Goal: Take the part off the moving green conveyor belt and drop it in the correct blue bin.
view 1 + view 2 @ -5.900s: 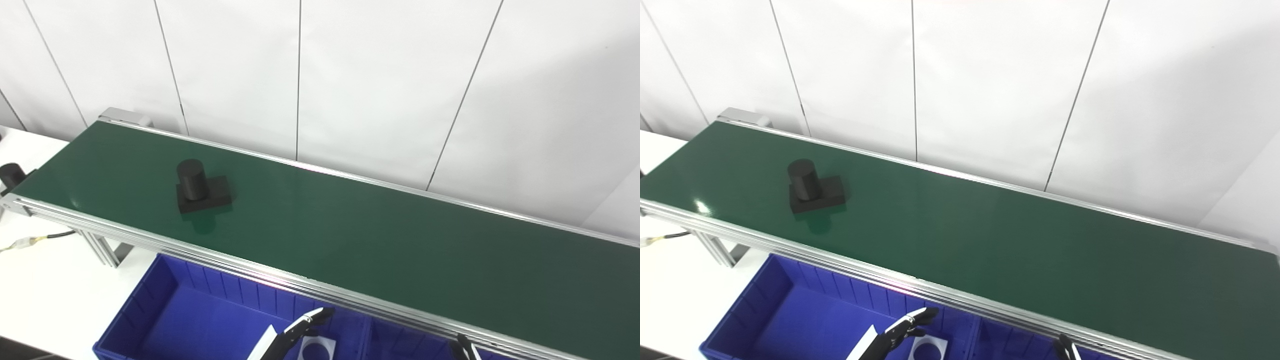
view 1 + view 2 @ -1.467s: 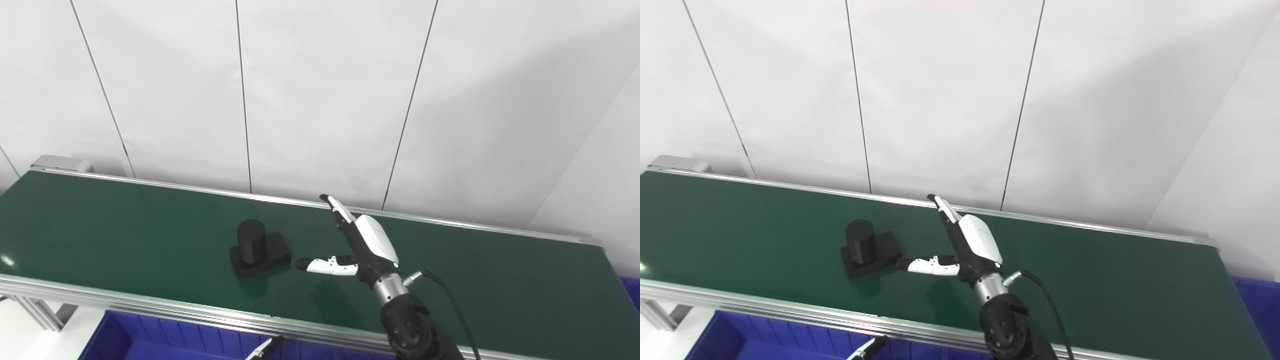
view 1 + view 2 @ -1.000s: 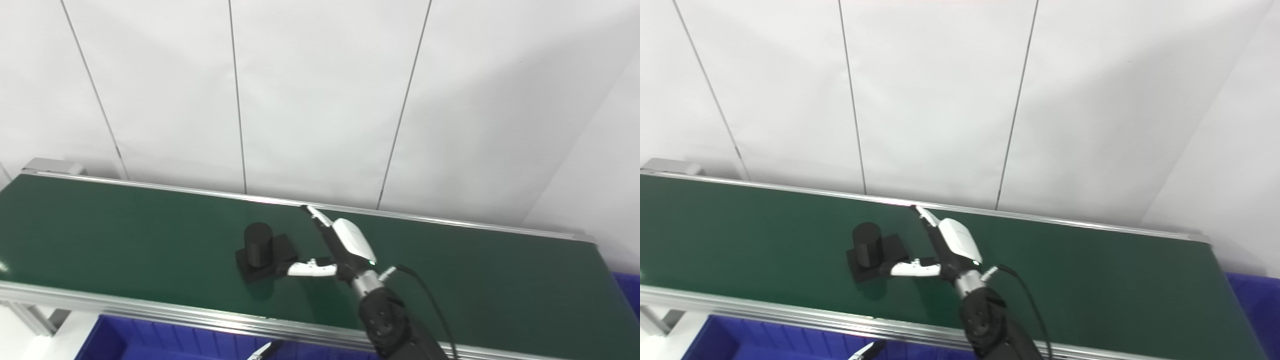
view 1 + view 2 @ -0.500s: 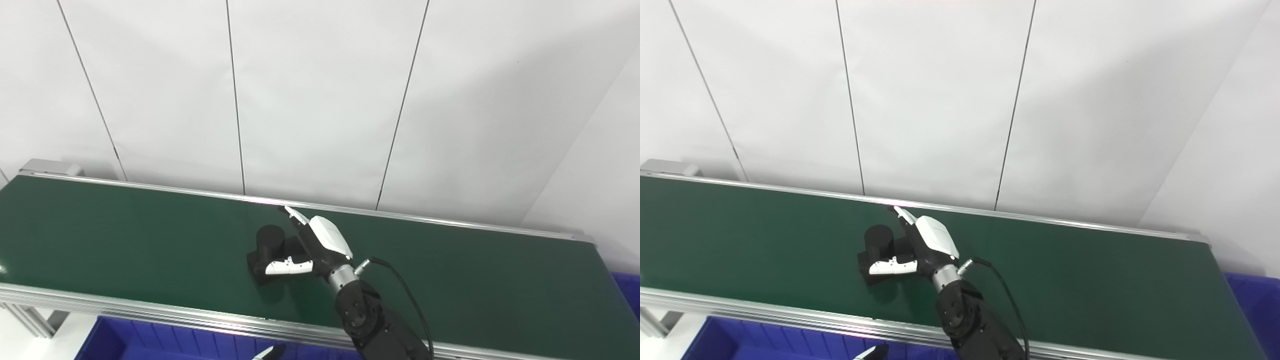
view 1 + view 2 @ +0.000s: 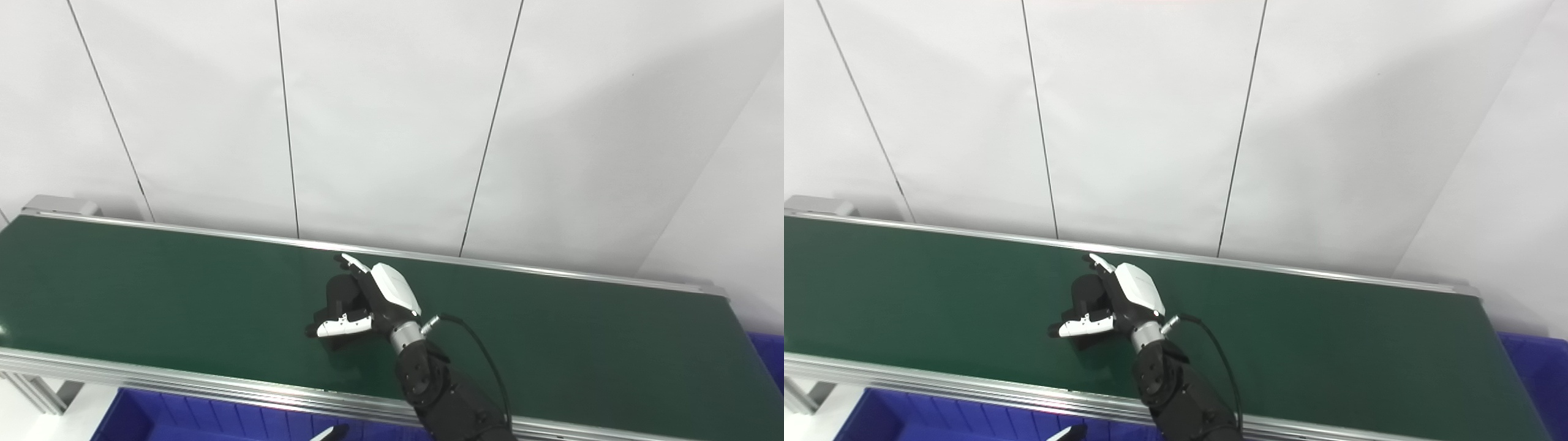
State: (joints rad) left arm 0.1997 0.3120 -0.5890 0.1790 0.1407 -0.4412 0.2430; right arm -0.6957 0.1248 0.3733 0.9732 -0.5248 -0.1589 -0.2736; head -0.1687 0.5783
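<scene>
Part: black part [image 5: 340,295], a short upright cylinder on a flat oblong base, sits on the green conveyor belt [image 5: 153,294] about mid-length, roughly midway between the far and near rails.
Right hand: right hand [image 5: 367,303], white shell over black fingers, is right on the part now, reaching in from the part's right side with the arm coming up over the near rail.
Grip state: fingers [image 5: 1096,262] curl over the far side of the cylinder and the white thumb [image 5: 343,326] lies across the near edge of the base; the hand is partly closed around the part, and whether it is squeezing firmly I cannot tell.
Key relation: part lies directly to the left of the palm, between fingers and thumb, cylinder axis upright, so the closing line runs far-to-near across the belt.
Left hand: only a fingertip of the left hand [image 5: 329,433] peeps in at the bottom edge, below the near rail; its state cannot be told.
Nearer hand: right, clearly; the left is well apart from the part.
Blue bin: blue plastic bin [image 5: 184,422] shows beneath the near rail, on the near side of the part.
Judged next: finish the squeeze, lift straight up, then carry back over the near rail.
Risk: belt drags the base under the thumb and tips the part.
</scene>
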